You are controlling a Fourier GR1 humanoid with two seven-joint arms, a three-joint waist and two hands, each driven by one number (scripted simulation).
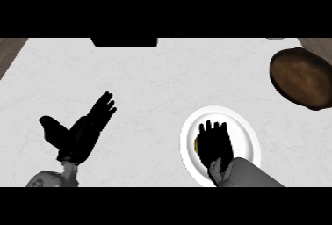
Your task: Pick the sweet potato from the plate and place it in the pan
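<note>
Step in hand: grasp of the sweet potato [195, 145]; lift not yet begun, by my reading.
Sweet potato: on the plate [250, 137], almost wholly hidden under the right palm; only a thin yellow-orange sliver shows at the hand's left side.
Right robot hand [214, 141]: over the middle of the plate, fingers extended and pointing away from the robot, laid above the potato, not visibly curled round it.
Left robot hand [81, 132]: spread, thumb out to the side, resting on the left part of the table [149, 79], well apart from the plate.
Pan [304, 78]: brown, at the table's far right, well apart from the plate, nothing in it.
Other: dark block [123, 42] at the far edge, not involved.
Technique: close fingers and thumb round the potato's middle before any lift; the sliver at the left hints the potato sits slightly off-centre under the palm, so shift left if the wrap misses.
Risk: the potato may roll on the smooth plate; the plate may slide.
Next: lift straight up, carry forward and to the right, lower into the pan.
</note>
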